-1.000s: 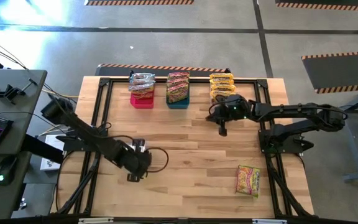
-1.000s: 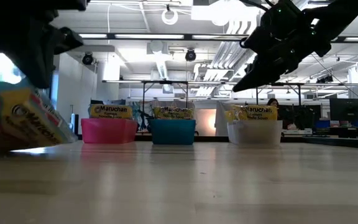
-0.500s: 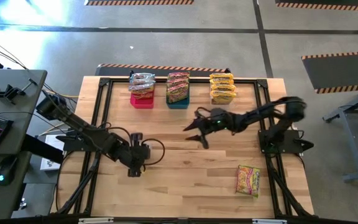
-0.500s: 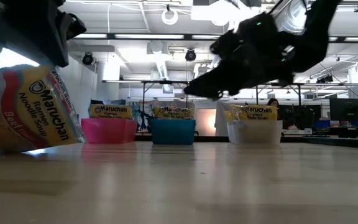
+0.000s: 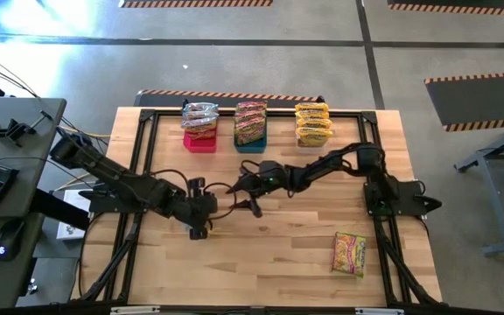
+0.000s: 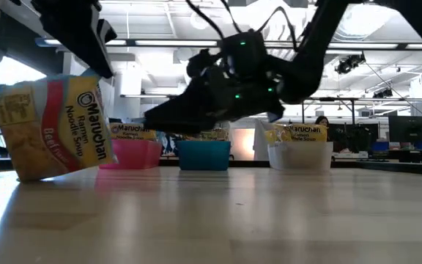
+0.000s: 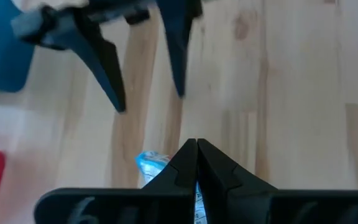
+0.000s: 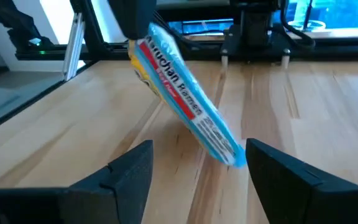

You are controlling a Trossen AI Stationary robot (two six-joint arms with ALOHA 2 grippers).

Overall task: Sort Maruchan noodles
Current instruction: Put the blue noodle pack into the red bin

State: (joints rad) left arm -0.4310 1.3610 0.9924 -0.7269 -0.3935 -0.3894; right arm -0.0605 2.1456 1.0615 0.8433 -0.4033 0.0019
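Observation:
A yellow Maruchan noodle packet (image 6: 53,128) with a red stripe hangs below my left gripper (image 5: 198,229), which is shut on it left of the table's middle. My right gripper (image 8: 199,152) reaches in level from the right. It stands open just short of the packet (image 8: 185,102), one finger on each side, touching nothing. A second yellow packet (image 5: 349,254) lies flat near the front right. More packets stand in the pink bin (image 5: 199,140), the blue bin (image 5: 251,143) and the clear bin (image 5: 313,138) at the far edge. My left gripper pinches the packet's upper end (image 8: 143,46) between its two shut fingers (image 7: 196,155), which slant down from above. The packet hangs tilted below them, its lower end (image 8: 232,155) close over the wood. Whether that end touches the table, I cannot tell.
The three bins stand in a row along the far edge. A black frame (image 5: 147,118) runs round the tabletop. Bare wood lies between the grippers and the near edge, apart from the loose packet at the front right.
My right gripper has swung from beside the clear bin toward the table's left and down, levelling out, and it has opened. It now faces the packet. My left gripper has risen a little and moved toward the right arm. The packet has tipped from a low slant to nearly upright.

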